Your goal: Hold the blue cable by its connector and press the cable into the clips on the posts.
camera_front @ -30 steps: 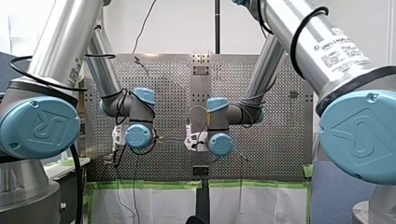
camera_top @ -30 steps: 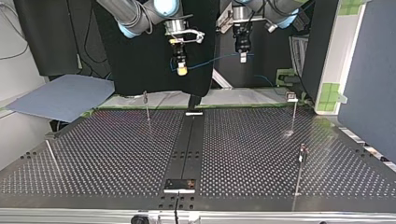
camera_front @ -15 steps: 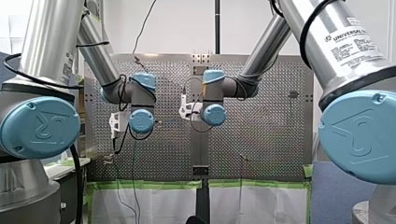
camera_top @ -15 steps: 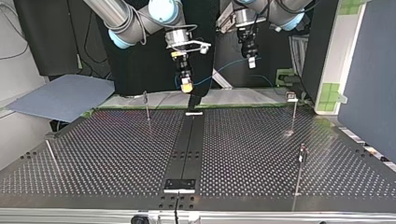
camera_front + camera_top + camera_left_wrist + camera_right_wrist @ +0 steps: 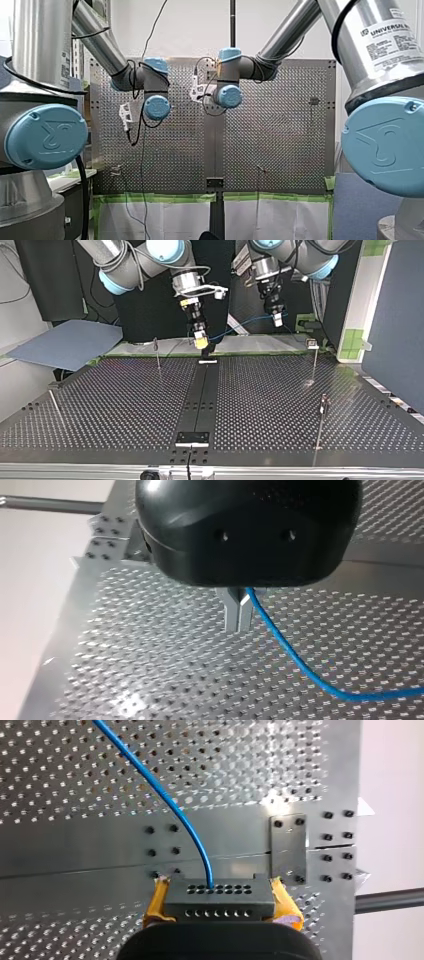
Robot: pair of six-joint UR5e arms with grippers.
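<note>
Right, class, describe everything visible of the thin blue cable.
The thin blue cable looks smooth, round and plastic-coated. One end enters a dark grey block connector with rows of holes, clamped between the yellow pads of my right gripper. From there it sags in a curve to my left gripper, whose shut metal fingers pinch it. It hangs above the perforated table.

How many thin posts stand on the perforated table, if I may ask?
4, by the top view: far-left post, far-right post, near-right post, near-left post. None seems hidden.
</note>
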